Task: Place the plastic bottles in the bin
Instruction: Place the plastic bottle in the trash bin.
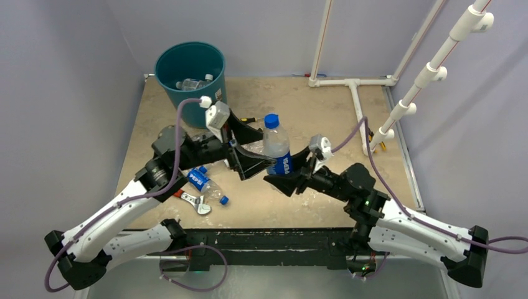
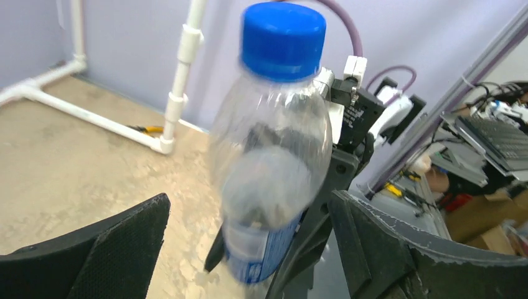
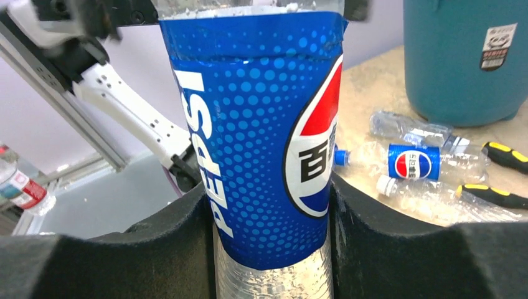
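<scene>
My right tool [image 3: 271, 218] has the Pepsi bottle [image 1: 277, 144] clamped by its blue label, and the bottle stands upright with its cap on top in the middle of the top view. My left tool [image 1: 249, 149] is spread wide with one finger on either side of the bottle's clear upper body. In the left wrist view neither pad seems to touch it. The bin [image 1: 180, 96] sits in the upper left of the frame on the table [image 1: 324, 112], well apart from the held bottle, with a few clear bottles [image 1: 194, 83] already lying inside. Lower left of the tools, another labelled bottle [image 1: 204, 182] lies on its side just beside a wrench [image 1: 194, 201]. In the right wrist view, more bottles [image 3: 411, 163] and two screwdrivers [image 3: 505, 156] lie near the bin's foot.
</scene>
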You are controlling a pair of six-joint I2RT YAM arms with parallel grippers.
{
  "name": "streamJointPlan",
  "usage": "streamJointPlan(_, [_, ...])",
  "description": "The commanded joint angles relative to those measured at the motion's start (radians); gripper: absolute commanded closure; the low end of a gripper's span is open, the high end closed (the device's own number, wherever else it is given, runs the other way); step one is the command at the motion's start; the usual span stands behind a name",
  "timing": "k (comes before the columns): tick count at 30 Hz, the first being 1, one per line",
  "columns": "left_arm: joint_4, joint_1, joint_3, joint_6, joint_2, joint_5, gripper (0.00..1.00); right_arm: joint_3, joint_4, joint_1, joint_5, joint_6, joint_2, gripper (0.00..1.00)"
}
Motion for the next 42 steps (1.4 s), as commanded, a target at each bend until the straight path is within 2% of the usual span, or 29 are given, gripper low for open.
streamJointPlan(1, [0.116,-0.004,-0.053,0.05,-0.145,-0.171,0.01,-0.079,0.158,-0.001,0.071,0.042,-0.117,0.65])
streamJointPlan(5, [0.272,-0.004,-0.131,0.055,-0.246,-0.28,0.01,-0.153,0.24,-0.001,0.094,0.071,-0.171,0.65])
streamJointPlan(9, [0.325,-0.004,-0.102,0.043,-0.226,-0.343,0.02,-0.221,0.346,-0.001,0.098,0.099,-0.181,0.66])
streamJointPlan(17, [0.258,-0.004,0.055,0.02,-0.033,-0.18,0.06,-0.264,0.478,-0.001,0.086,0.135,-0.118,0.67])
streamJointPlan(26, [0.17,-0.004,0.156,0.033,0.079,-0.135,0.16,-0.212,0.401,-0.001,0.088,0.114,-0.062,0.67])
streamJointPlan(36, [0.145,-0.004,0.178,0.026,0.111,-0.08,0.3,-0.189,0.361,-0.001,0.089,0.102,-0.024,0.68])
streamJointPlan(42, [0.112,-0.005,0.187,0.005,0.148,-0.031,0.33,-0.179,0.358,-0.001,0.081,0.095,-0.009,0.68])
